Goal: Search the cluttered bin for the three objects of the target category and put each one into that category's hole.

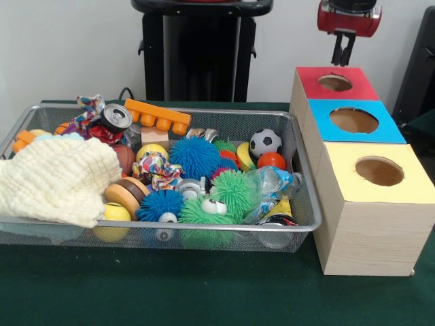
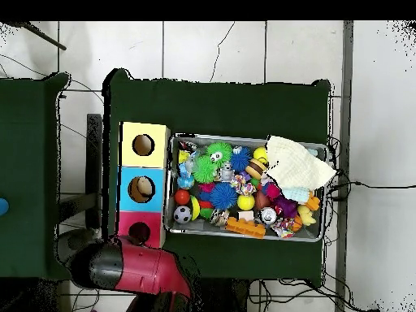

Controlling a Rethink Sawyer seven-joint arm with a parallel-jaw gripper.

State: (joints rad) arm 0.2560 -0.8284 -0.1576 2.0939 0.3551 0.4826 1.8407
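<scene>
Altogether three holed boxes (image 1: pixel 360 163) flank one bin (image 1: pixel 299 170).

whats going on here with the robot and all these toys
A robot arm is sorting toys from a wire mesh bin into three wooden boxes with holes in red, blue and yellow tops. Right now the gripper hangs above the red-topped box, with nothing visible in it. The bin is full of spiky balls, a small soccer ball, an orange block and a cream cloth draped over one end.
</scene>
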